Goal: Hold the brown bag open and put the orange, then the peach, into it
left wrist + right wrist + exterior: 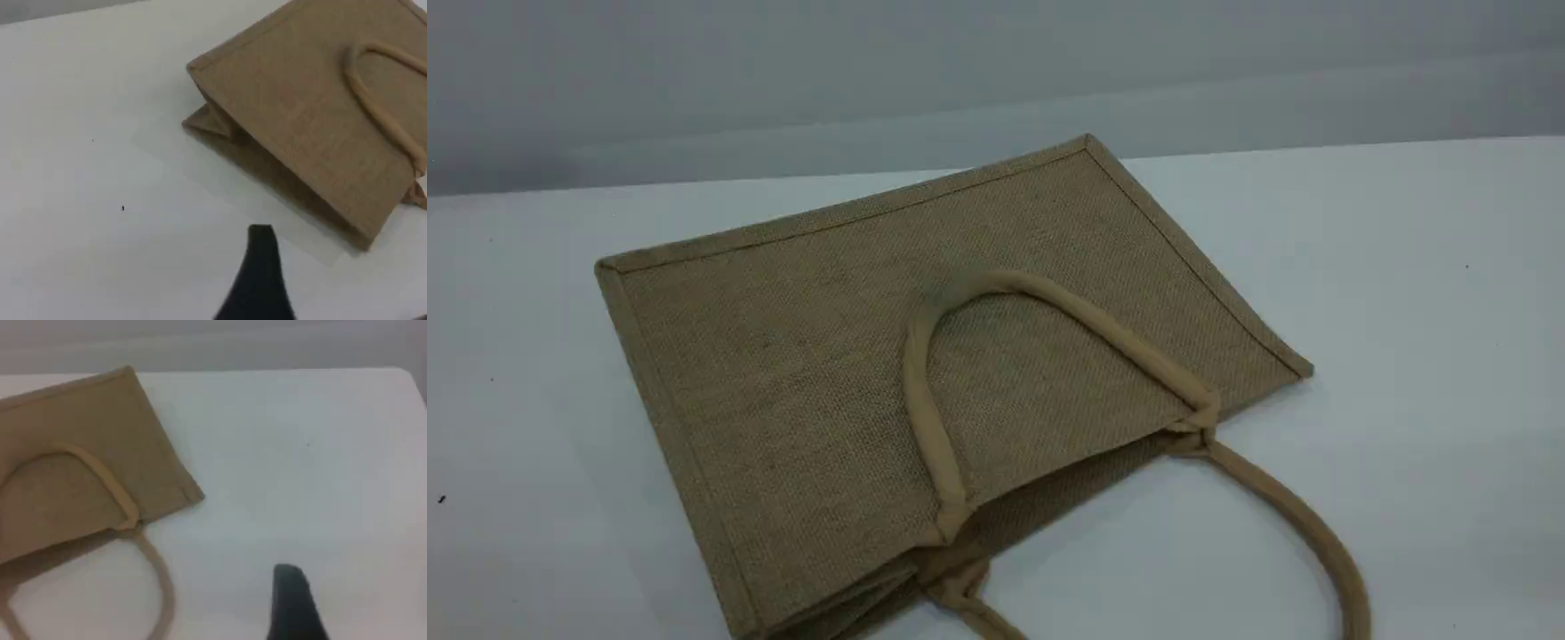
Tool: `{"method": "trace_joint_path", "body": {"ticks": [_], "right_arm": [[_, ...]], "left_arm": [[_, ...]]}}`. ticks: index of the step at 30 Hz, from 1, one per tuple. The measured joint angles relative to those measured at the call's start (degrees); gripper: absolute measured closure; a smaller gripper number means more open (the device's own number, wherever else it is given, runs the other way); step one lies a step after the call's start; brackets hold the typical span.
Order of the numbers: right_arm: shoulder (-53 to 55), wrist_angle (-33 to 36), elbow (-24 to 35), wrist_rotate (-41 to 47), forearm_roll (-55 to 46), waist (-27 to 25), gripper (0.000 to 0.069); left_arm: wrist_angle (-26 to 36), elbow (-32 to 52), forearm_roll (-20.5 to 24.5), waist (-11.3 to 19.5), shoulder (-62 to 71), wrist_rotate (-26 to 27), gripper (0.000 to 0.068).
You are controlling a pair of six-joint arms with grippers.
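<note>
The brown bag [800,356] lies flat on the white table, its mouth toward the near right and nearly closed. One loop handle [1049,298] rests folded back on the upper panel. The other handle [1298,516] lies out on the table. In the left wrist view the bag [300,113] is ahead and to the right of my left gripper's dark fingertip [261,267]. In the right wrist view the bag [73,420] is up and to the left of my right gripper's fingertip [290,600]. Both grippers hover over bare table holding nothing. The orange and the peach are out of view.
The white table [1405,311] runs back to a grey wall. Its far edge and right corner [400,370] show in the right wrist view. Neither arm appears in the scene view.
</note>
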Motion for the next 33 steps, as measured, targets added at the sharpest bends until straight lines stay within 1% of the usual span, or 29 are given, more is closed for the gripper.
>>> {"method": "trace_joint_path", "body": {"ticks": [6,12,14,15,17,20,22,23,26,33], "right_arm": [[0.00,0.00,0.00,-0.19,0.15,3.95,0.0319],[0.00,0.00,0.00,-0.24,0.15,3.95,0.0319],[0.00,0.00,0.00,-0.24,0.15,3.90,0.0319],[0.00,0.00,0.00,-0.24,0.15,3.90,0.0319],[0.00,0.00,0.00,-0.24,0.15,3.92,0.0319],[0.00,0.00,0.00,-0.19,0.15,3.90,0.0319],[0.00,0.00,0.00,-0.19,0.15,3.92,0.0319],[0.00,0.00,0.00,-0.19,0.15,3.92,0.0319],[0.00,0.00,0.00,-0.19,0.15,3.90,0.0319],[0.00,0.00,0.00,-0.25,0.15,3.92,0.0319]], "left_arm": [[0.07,0.00,0.00,0.00,0.04,0.05,0.0130],[0.18,0.00,0.06,0.02,0.04,0.13,0.0130],[0.23,0.00,-0.04,1.09,0.04,0.13,0.0130],[0.23,0.00,-0.06,2.27,0.04,0.30,0.0130],[0.23,0.00,-0.06,4.91,0.04,0.42,0.0130],[0.23,0.00,-0.12,9.92,0.04,0.42,0.0131],[0.23,0.00,-0.12,12.35,-0.12,0.42,0.0131],[0.15,0.00,-0.12,13.08,-0.59,0.42,0.0131],[0.15,-0.06,-0.12,13.21,-2.68,0.42,0.0131],[0.03,-0.06,-0.12,13.14,-2.61,0.42,0.0131]]}}
